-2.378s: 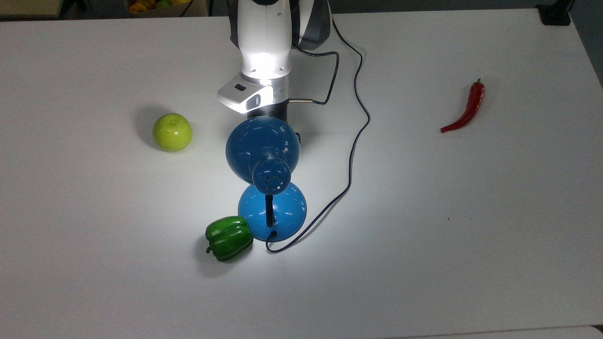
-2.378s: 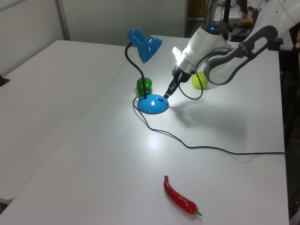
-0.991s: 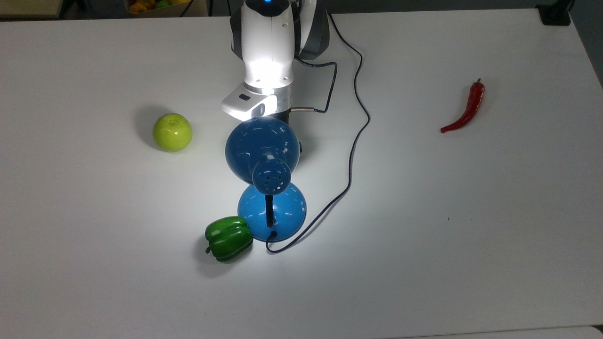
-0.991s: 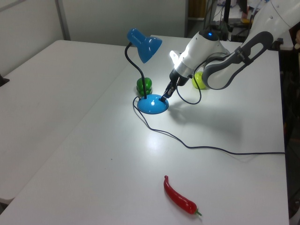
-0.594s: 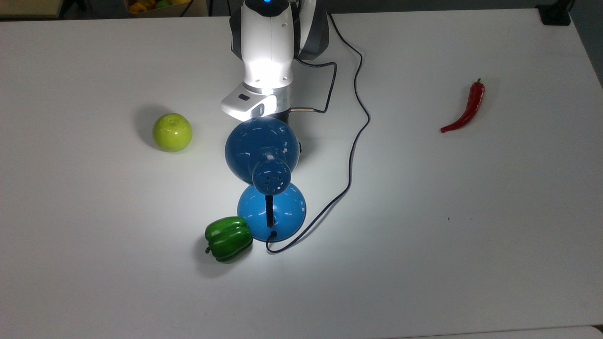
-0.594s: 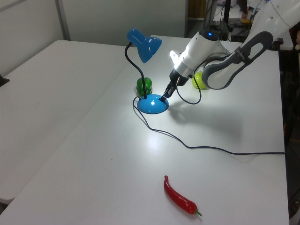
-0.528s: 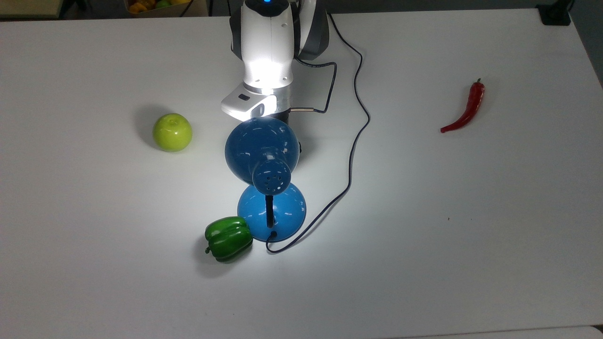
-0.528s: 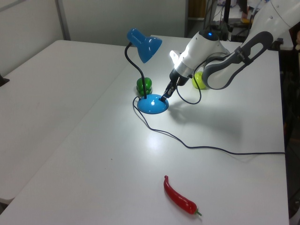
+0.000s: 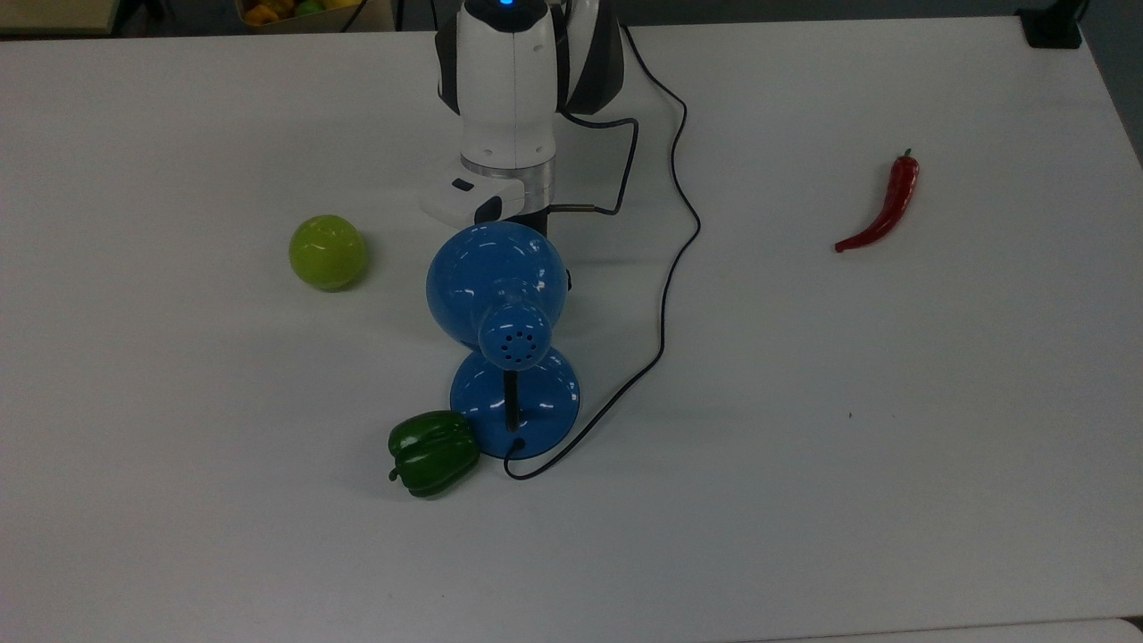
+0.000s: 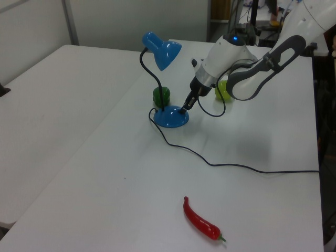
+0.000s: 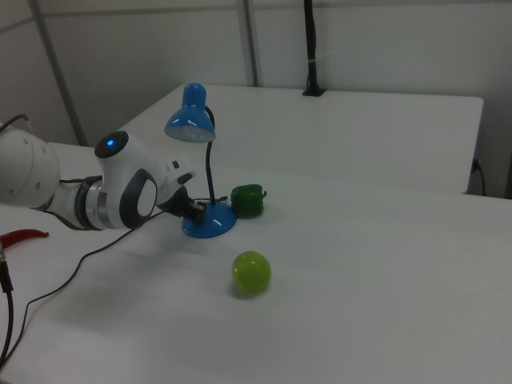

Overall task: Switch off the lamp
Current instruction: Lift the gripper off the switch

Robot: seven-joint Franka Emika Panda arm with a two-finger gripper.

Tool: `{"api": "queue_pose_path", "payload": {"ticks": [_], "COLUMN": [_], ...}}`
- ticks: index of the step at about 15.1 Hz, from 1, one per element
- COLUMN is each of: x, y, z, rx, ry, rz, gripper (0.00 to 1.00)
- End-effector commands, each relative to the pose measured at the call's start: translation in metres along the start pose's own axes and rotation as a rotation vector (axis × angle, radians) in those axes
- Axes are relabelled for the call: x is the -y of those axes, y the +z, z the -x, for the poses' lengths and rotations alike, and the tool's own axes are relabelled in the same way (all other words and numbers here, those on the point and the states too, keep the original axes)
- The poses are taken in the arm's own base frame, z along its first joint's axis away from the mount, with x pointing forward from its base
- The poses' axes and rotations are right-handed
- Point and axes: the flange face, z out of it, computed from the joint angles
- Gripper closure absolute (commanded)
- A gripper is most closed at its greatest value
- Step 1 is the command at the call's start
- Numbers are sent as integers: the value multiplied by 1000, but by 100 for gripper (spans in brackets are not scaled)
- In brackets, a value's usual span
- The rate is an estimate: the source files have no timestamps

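Note:
The glossy blue lamp stands mid-table, its dome shade (image 9: 496, 281) above the round base (image 9: 540, 393), and no glow falls on the table around it. In the left view my gripper (image 10: 185, 109) points down at the base (image 10: 170, 118) with its dark tip touching the base's right rim, fingers together. The right view shows the gripper (image 11: 198, 211) against the left side of the base (image 11: 210, 226). In the top view the shade hides the fingertips, and the white wrist (image 9: 500, 192) sits just behind it.
A green bell pepper (image 9: 431, 451) touches the base's left side in the top view. A green apple (image 9: 328, 252) lies to the top view's left, a red chili (image 9: 884, 210) far to the right. The lamp's thin dark cord (image 9: 665, 295) loops past the arm.
The bright pool of light on the table and on my wrist has gone out. My gripper came down onto the base's rim and has stayed there.

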Motion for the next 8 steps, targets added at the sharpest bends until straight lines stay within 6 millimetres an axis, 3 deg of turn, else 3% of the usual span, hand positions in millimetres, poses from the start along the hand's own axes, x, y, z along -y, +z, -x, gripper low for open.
{"api": "queue_pose_path", "payload": {"ticks": [1,8], "x": [-4,-9], "y": [11,4], "z": [11,14], "rx": [22,89], "ry": [2,7], "rz": [16,34], "gripper": [100,100]}}
